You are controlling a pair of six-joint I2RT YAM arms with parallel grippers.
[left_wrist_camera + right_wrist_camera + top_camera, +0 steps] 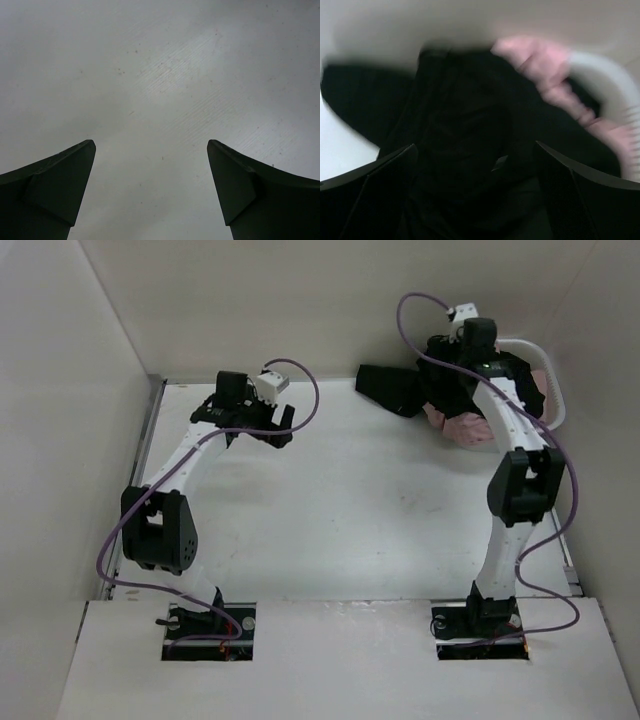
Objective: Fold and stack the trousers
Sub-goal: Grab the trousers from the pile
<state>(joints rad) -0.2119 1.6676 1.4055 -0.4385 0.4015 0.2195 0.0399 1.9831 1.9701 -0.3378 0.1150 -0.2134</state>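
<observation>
One pair of trousers (392,388) lies blurred, partly hidden under the right gripper (475,145); this and the left gripper (150,142) gape empty.

The trousers (395,388) are plain black with no pattern; the right wrist view shows them as a blurred black mass. The crumpled garment (465,428) next to them is pale pink. The curved rim (553,390) is white. The table (340,510) is white to pale grey, and up close it is flecked with tiny dark specks and fine pale scratch lines. The left arm (185,460) and right arm (505,415) have white links and black joints. Their cables (317,392) are purple. The left gripper (150,145) and right gripper (475,147) are near-black. The walls (300,300) are off-white.
</observation>
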